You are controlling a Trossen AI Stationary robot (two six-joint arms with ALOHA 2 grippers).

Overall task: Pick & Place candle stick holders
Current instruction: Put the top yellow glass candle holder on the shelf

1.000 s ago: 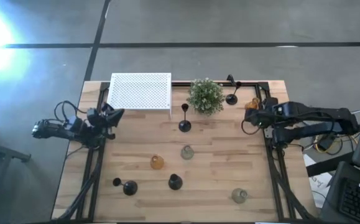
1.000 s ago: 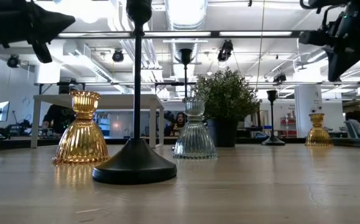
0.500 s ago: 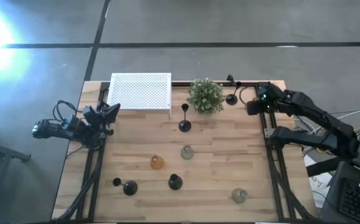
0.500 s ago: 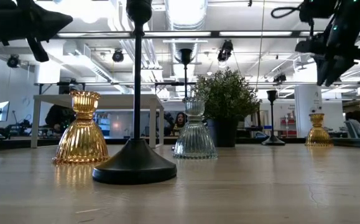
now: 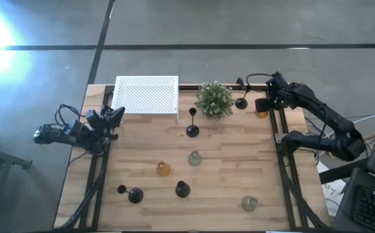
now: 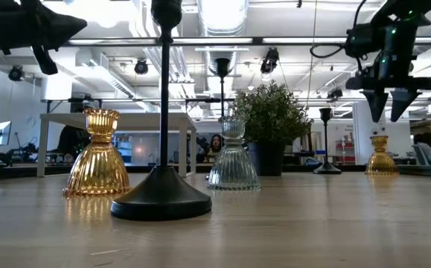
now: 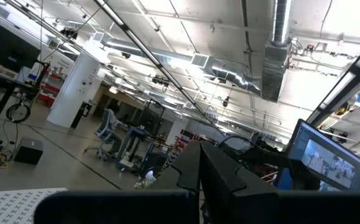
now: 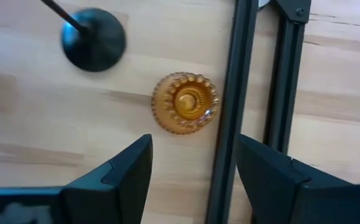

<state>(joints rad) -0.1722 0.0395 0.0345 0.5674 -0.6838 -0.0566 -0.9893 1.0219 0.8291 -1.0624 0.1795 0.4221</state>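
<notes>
Wooden table carries the scattered candle stick holders; the right gripper, fingers spread and empty, hangs above an amber holder at the far right edge. Left gripper waits clenched at the left edge.

Right gripper hangs over, seemingly above, the amber holder at the right edge.

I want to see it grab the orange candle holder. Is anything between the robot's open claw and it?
No. The low view shows only air between the open right gripper and the amber holder below it.
</notes>
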